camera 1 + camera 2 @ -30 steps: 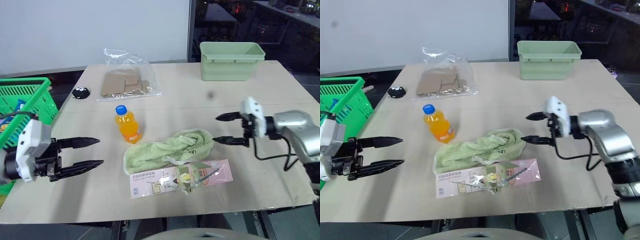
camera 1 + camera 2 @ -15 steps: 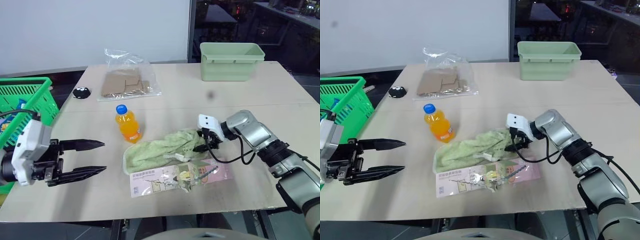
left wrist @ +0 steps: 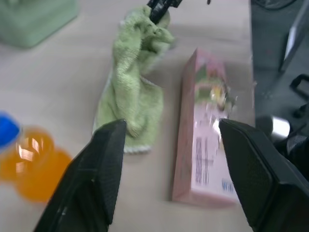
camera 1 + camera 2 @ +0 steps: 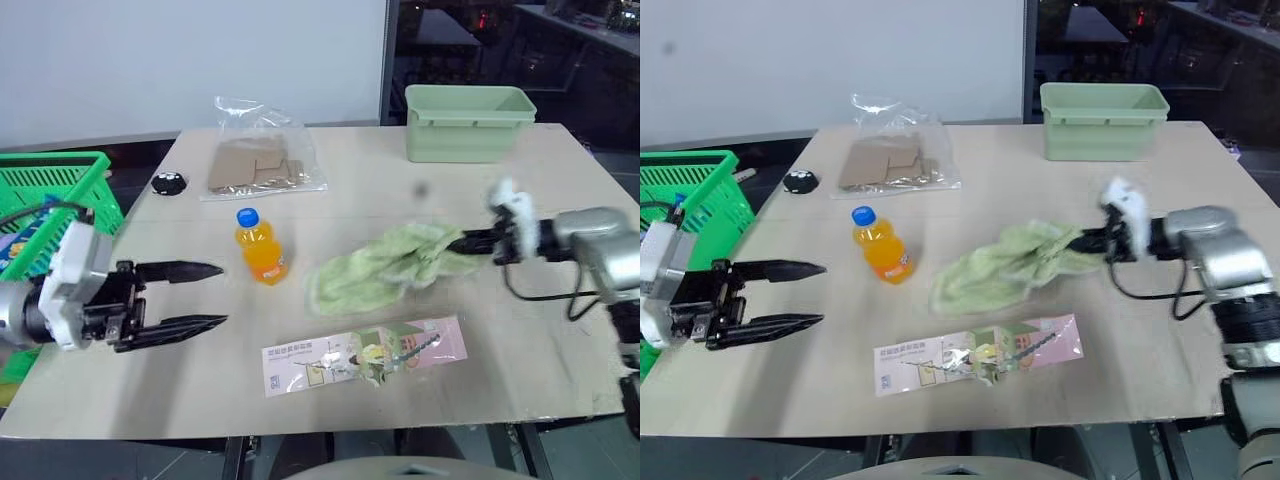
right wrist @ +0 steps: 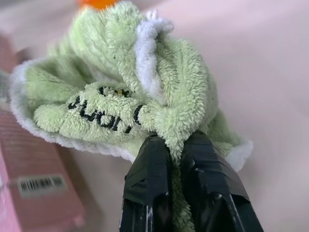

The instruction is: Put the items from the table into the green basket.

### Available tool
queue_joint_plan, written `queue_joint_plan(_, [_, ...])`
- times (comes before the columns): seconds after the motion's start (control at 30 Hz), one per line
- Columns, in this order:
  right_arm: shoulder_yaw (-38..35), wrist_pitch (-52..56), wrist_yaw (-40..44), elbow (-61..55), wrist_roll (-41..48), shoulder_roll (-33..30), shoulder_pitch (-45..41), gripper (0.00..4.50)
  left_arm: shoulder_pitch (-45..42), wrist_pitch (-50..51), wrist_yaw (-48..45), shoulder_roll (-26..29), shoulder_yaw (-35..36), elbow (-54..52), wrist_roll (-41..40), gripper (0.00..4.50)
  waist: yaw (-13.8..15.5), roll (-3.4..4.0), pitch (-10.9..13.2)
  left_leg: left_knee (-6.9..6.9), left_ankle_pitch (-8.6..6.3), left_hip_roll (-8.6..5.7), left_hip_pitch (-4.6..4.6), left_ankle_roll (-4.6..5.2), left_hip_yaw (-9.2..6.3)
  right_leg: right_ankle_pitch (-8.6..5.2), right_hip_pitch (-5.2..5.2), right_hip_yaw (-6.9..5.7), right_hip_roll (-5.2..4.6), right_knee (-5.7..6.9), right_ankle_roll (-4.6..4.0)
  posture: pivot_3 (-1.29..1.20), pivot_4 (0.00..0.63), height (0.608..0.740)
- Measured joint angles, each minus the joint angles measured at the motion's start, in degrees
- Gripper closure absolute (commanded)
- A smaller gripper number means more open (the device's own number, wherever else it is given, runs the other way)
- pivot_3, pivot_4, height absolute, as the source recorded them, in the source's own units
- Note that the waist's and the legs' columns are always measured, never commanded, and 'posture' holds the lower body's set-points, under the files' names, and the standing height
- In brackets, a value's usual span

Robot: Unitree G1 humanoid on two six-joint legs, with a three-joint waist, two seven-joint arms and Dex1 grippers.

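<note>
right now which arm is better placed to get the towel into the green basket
Right, for now: the right gripper is already shut on the towel. But the green basket sits beside the open left gripper.

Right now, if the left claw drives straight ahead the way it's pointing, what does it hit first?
Probably the pink printed box or the near end of the pale green towel: both lie ahead between the open left claw's fingers. The small orange bottle sits off to one side. Depth is unclear.

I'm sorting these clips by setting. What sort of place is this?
Probably an indoor lab or test room rather than a shop or home: a plain wood-look table against a blank white wall, dark desks beyond a partition, and staged goods beside a green basket.
</note>
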Motion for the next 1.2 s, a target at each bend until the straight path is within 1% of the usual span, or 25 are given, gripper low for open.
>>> queue_joint_plan(0.03, [-2.1, 0.1, -0.5, 1.0, 0.0, -1.8, 1.0, 4.48, -0.4, 0.2, 0.1, 0.0, -0.1, -0.2, -0.7, 1.34, -0.1, 0.01, 0.0, 0.00, 0.00, 0.00, 0.00, 0.00, 0.03, 0.01, 0.00, 0.02, -0.01, -0.01, -0.02, -0.08, 0.000, 0.740])
queue_joint_plan(0.07, [-5.8, 0.1, -1.0, 2.6, 0.0, -5.5, 4.0, 4.48, -2.4, 0.9, 0.6, 0.0, -1.2, -0.2, -1.6, 1.34, -0.1, 0.01, 0.0, 0.00, -0.01, 0.00, -0.02, 0.01, 0.04, 0.01, -0.01, 0.04, 0.00, -0.02, -0.02, -0.09, 0.000, 0.740])
queue_joint_plan(0.13, [-11.6, 0.1, -2.0, 6.3, -0.5, -10.8, 9.4, 4.48, -5.5, 1.7, 1.8, -0.5, -3.0, -0.3, -3.4, 1.34, -0.4, 0.03, 0.0, 0.00, -0.01, 0.01, 0.01, 0.02, 0.08, 0.01, -0.01, 0.07, 0.02, -0.02, -0.02, -0.11, 0.000, 0.740])
queue_joint_plan(0.23, [-15.2, -1.5, -4.0, 9.5, -2.0, -13.5, 15.6, 4.48, -10.3, 3.0, 4.5, -2.3, -5.1, -0.1, -6.0, 1.34, -1.7, 0.06, -0.1, 0.00, 0.00, 0.05, 0.10, 0.03, 0.07, -0.03, 0.03, 0.10, 0.09, 0.03, 0.06, -0.13, 0.000, 0.740])
queue_joint_plan(0.3, [-15.6, -4.6, -6.2, 13.2, -3.6, -13.6, 17.8, 4.48, -12.8, 4.4, 7.3, -3.7, -7.3, 0.0, -7.4, 1.34, -3.6, 0.21, -0.1, 0.07, 0.00, 0.04, 0.25, 0.03, 0.23, -0.07, 0.13, 0.31, 0.10, 0.11, 0.19, -0.14, 0.000, 0.740])
queue_joint_plan(0.33, [-15.6, -5.4, -6.8, 13.9, -4.0, -13.5, 17.8, 4.10, -13.2, 4.5, 7.7, -4.1, -7.8, 0.0, -7.5, 1.34, -4.0, 0.25, -0.1, 0.09, 0.00, 0.04, 0.29, 0.03, 0.27, -0.07, 0.18, 0.34, 0.10, 0.11, 0.20, -0.15, 0.000, 0.740])
queue_joint_plan(0.37, [-15.6, -9.4, -9.3, 16.5, -5.7, -13.4, 17.1, 3.68, -14.1, 4.6, 9.1, -5.0, -9.8, 0.0, -6.9, 1.34, -5.0, 0.34, -0.2, 0.14, 0.00, 0.01, 0.39, 0.03, 0.27, -0.08, 0.30, 0.39, 0.09, 0.11, 0.24, -0.15, 0.000, 0.740])
queue_joint_plan(0.4, [-15.6, -10.5, -10.2, 17.2, -6.2, -13.4, 16.9, 3.44, -14.4, 4.6, 9.6, -5.3, -10.6, 0.0, -6.6, 1.34, -5.4, 0.34, -0.2, 0.16, 0.00, 0.00, 0.42, 0.03, 0.31, -0.06, 0.35, 0.44, 0.09, 0.11, 0.28, -0.15, 0.000, 0.740])
queue_joint_plan(0.43, [-15.6, -12.6, -11.6, 18.0, -7.2, -13.4, 16.6, 2.98, -14.6, 4.5, 10.3, -5.8, -12.0, 0.0, -5.6, 1.34, -6.1, 0.33, -0.2, 0.17, 0.00, 0.00, 0.45, 0.03, 0.28, -0.05, 0.40, 0.44, 0.09, 0.11, 0.30, -0.15, 0.000, 0.740])
queue_joint_plan(0.47, [-15.5, -14.4, -12.4, 18.4, -8.0, -13.5, 16.6, 2.62, -14.9, 4.4, 11.1, -6.2, -13.6, 0.0, -4.5, 1.34, -6.6, 0.32, -0.2, 0.19, 0.00, 0.00, 0.47, 0.03, 0.26, -0.05, 0.43, 0.44, 0.10, 0.11, 0.31, -0.15, 0.000, 0.740])
queue_joint_plan(0.53, [-15.5, -17.0, -15.1, 19.9, -9.3, -13.5, 15.9, 1.51, -15.4, 4.4, 12.7, -6.9, -15.8, 0.1, -3.0, 1.34, -7.7, 0.29, -0.1, 0.21, 0.00, -0.01, 0.47, 0.03, 0.26, -0.03, 0.45, 0.47, 0.10, 0.11, 0.33, -0.15, 0.000, 0.740])
queue_joint_plan(0.57, [-15.8, -17.3, -15.8, 20.2, -9.4, -13.5, 15.4, 1.29, -15.4, 4.4, 12.9, -6.9, -15.9, 0.1, -3.0, 1.34, -8.1, 0.29, -0.1, 0.20, 0.00, -0.02, 0.45, 0.03, 0.24, -0.03, 0.45, 0.48, 0.10, 0.11, 0.33, -0.14, 0.000, 0.740])
queue_joint_plan(0.6, [-16.9, -17.3, -16.2, 20.3, -8.9, -13.5, 14.9, 0.76, -15.8, 4.5, 13.4, -6.9, -15.9, 0.1, -3.1, 1.34, -8.4, 0.29, -0.1, 0.20, 0.00, -0.01, 0.45, 0.03, 0.24, -0.04, 0.45, 0.49, 0.10, 0.11, 0.34, -0.14, 0.000, 0.740])
queue_joint_plan(0.63, [-17.9, -17.3, -16.2, 20.2, -8.5, -13.7, 14.5, 0.42, -16.0, 4.6, 13.5, -6.9, -15.8, 0.0, -3.1, 1.34, -8.6, 0.30, -0.1, 0.19, 0.00, -0.01, 0.44, 0.04, 0.22, -0.04, 0.44, 0.48, 0.10, 0.10, 0.35, -0.14, 0.000, 0.740])
queue_joint_plan(0.7, [-20.4, -13.4, -11.4, 17.7, -4.5, -15.8, 16.1, 0.42, -15.9, 4.8, 13.7, -6.8, -15.8, -0.4, -3.2, 1.34, -8.7, 0.30, -0.1, 0.14, -0.01, -0.02, 0.43, 0.05, 0.16, -0.04, 0.44, 0.46, 0.11, 0.10, 0.34, -0.15, 0.000, 0.740])
queue_joint_plan(0.83, [-21.6, -12.5, -6.5, 15.4, -1.4, -17.1, 16.1, 0.42, -15.3, 5.0, 13.5, -6.0, -15.7, -0.5, -3.0, 1.34, -9.0, 0.25, -0.1, 0.14, -0.02, 0.01, 0.42, 0.06, 0.13, -0.05, 0.44, 0.43, 0.14, 0.08, 0.34, -0.14, 0.000, 0.740])
queue_joint_plan(0.9, [-22.1, -12.5, -5.9, 14.5, 0.7, -16.2, 14.1, 0.42, -14.8, 5.0, 13.3, -5.1, -15.8, -0.5, -2.3, 1.34, -9.3, 0.26, -0.1, 0.17, -0.02, 0.00, 0.44, 0.06, 0.16, -0.04, 0.45, 0.46, 0.14, 0.08, 0.35, -0.12, 0.000, 0.740])
queue_joint_plan(0.97, [-23.5, -12.5, -4.3, 10.1, 4.5, -13.9, 13.2, 0.42, -13.6, 5.0, 13.1, -4.4, -15.9, -1.0, -1.1, 1.34, -9.6, 0.25, -0.1, 0.16, -0.02, 0.00, 0.52, 0.06, 0.13, -0.04, 0.51, 0.47, 0.16, 0.09, 0.35, -0.11, 0.000, 0.740])
queue_joint_plan(1.0, [-24.0, -12.4, -3.0, 7.5, 6.8, -12.7, 13.3, 0.17, -12.8, 4.8, 12.8, -4.0, -16.0, -1.5, -0.5, 1.34, -9.6, 0.22, -0.1, 0.15, -0.02, 0.01, 0.58, 0.06, 0.11, -0.04, 0.56, 0.47, 0.17, 0.09, 0.35, -0.11, 0.000, 0.740])
queue_joint_plan(1.07, [-24.4, -10.0, 0.7, -2.1, 12.0, -11.0, 18.0, 0.17, -10.7, 4.4, 11.7, -2.2, -16.9, -2.3, 1.8, 1.34, -9.3, 0.13, -0.1, 0.09, -0.02, 0.05, 0.57, 0.06, -0.04, -0.06, 0.57, 0.38, 0.22, 0.09, 0.35, -0.11, 0.000, 0.740])
queue_joint_plan(1.2, [-22.5, -4.8, 4.1, -14.5, 17.7, -9.0, 27.1, 0.17, -8.4, 3.4, 10.3, -1.2, -18.1, -2.8, 4.6, 1.34, -7.8, 0.08, -0.1, 0.09, -0.02, 0.05, 0.37, 0.05, -0.05, -0.06, 0.42, 0.35, 0.22, 0.07, 0.34, -0.11, 0.000, 0.740])
